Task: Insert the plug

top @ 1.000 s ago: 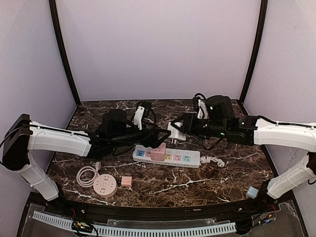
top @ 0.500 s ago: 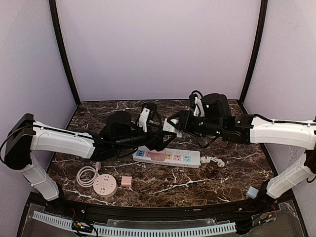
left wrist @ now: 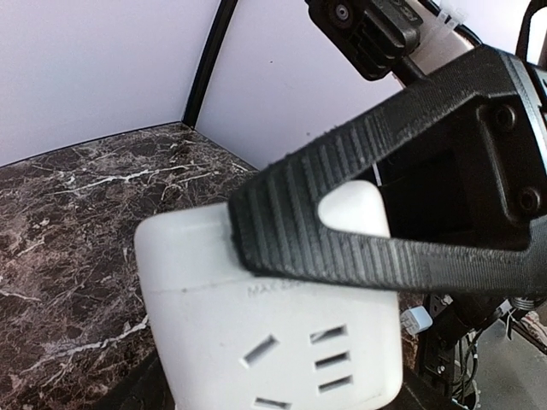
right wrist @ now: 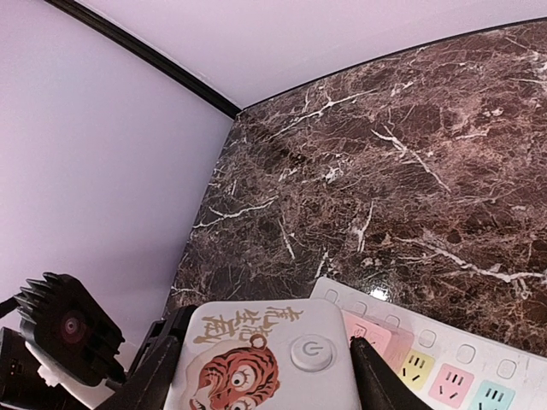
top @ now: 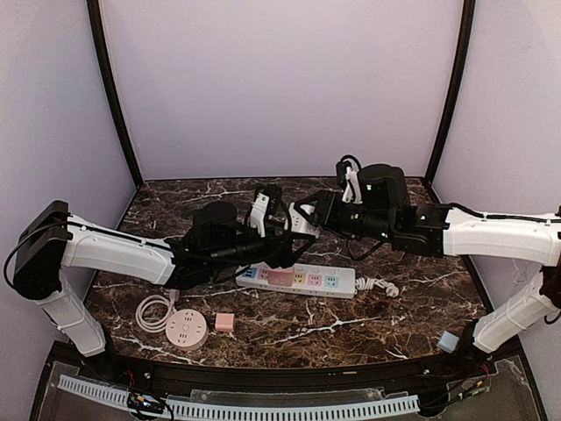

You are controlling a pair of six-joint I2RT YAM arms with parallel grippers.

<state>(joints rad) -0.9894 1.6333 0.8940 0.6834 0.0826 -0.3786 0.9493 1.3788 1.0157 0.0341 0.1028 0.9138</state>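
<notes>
Right gripper has its jaws clamped on the white adapter, up above the power strip. Left gripper straddles it too, but can't tell if it's actually squeezing.

Robot lab test booth, plain lilac wall panels behind the right tool, black frame posts either side, marbled counter beneath it, white arms bolted on, cable track.

Tiger-sticker adapter half below frame.

Soft, even light, faint shadows — close white adapter slightly soft; overhead view sharp.
</notes>
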